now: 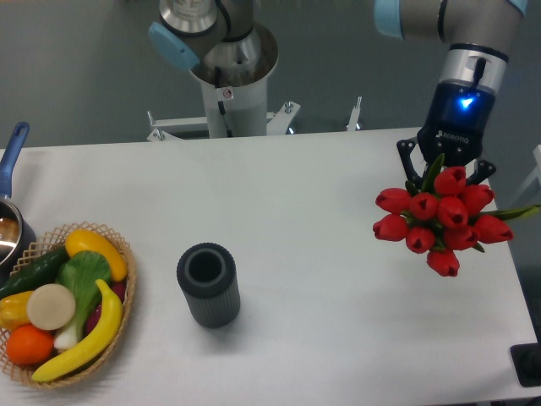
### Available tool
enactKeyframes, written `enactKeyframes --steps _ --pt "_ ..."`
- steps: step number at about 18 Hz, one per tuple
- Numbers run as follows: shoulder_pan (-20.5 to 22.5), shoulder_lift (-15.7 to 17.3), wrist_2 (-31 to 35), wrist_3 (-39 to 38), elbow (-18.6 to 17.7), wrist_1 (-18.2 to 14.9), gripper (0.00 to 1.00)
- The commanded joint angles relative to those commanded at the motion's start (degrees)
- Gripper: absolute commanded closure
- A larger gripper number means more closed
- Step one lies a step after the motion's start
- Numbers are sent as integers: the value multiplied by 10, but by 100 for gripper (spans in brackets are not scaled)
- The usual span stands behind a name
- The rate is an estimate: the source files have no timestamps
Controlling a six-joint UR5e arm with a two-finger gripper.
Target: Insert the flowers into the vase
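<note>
There are about nine red tulip buds in one bunch of flowers (441,222). There is one vase (208,284), one basket (118,313) and one pot (8,222). The basket holds one banana (84,338) and one orange (30,345).

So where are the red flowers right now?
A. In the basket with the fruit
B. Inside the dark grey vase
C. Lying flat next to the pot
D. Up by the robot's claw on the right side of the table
D: the flowers hang just under the gripper on the right, far from the vase, whose mouth has nothing in it.
</note>
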Motion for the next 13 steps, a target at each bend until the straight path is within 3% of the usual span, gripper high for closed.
enactKeyframes --steps 5,13 --pt "-47 0 -18 -15 32 0 82" --pt "-86 -5 -192 11 16 4 82"
